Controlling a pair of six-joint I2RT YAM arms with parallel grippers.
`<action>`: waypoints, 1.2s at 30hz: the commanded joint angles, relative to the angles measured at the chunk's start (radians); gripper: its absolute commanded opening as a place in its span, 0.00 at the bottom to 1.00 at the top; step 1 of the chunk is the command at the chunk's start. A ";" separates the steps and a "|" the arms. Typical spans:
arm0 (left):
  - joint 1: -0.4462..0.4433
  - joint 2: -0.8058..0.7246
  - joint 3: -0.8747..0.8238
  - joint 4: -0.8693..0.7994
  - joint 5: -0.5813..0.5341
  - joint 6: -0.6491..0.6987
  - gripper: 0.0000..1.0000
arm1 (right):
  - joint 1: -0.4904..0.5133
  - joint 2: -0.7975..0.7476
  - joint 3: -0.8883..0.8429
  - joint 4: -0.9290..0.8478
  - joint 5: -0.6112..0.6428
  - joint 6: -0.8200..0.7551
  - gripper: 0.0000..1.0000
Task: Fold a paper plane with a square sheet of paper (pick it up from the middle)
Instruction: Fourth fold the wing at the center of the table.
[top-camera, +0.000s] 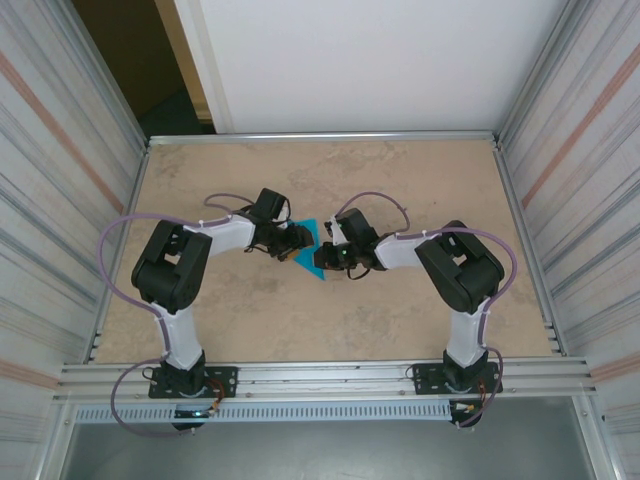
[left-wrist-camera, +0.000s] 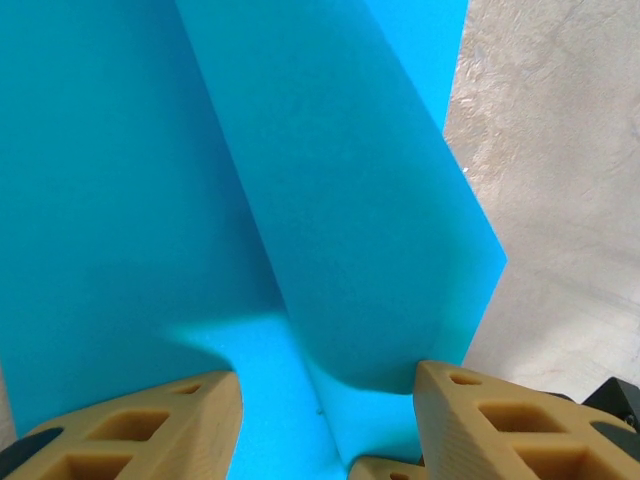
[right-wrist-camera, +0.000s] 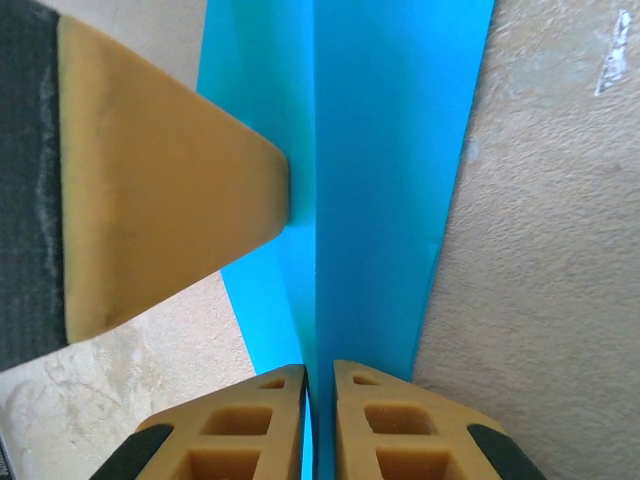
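Observation:
The paper plane is a bright teal folded sheet at the middle of the table, between both grippers. In the right wrist view the paper plane has a long centre crease, and my right gripper is shut on that crease from the near end. A tan finger of the left gripper presses against the left wing. My left gripper stands open, its fingers straddling the teal paper, where one flap lifts off the layer below. From above, the left gripper and right gripper almost touch.
The beige table is bounded by aluminium rails at the back and ribbed panels on both sides. Purple cables loop off each arm. Bare table surface lies right of the paper.

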 joint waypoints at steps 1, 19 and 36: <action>-0.010 0.088 -0.047 -0.188 -0.101 0.037 0.53 | -0.015 0.022 -0.027 0.039 -0.049 0.035 0.12; 0.022 -0.125 -0.002 0.029 0.025 0.034 0.61 | -0.073 0.063 -0.101 0.191 -0.186 0.126 0.07; 0.057 -0.085 -0.142 0.390 0.203 -0.002 0.31 | -0.092 0.067 -0.097 0.187 -0.217 0.129 0.09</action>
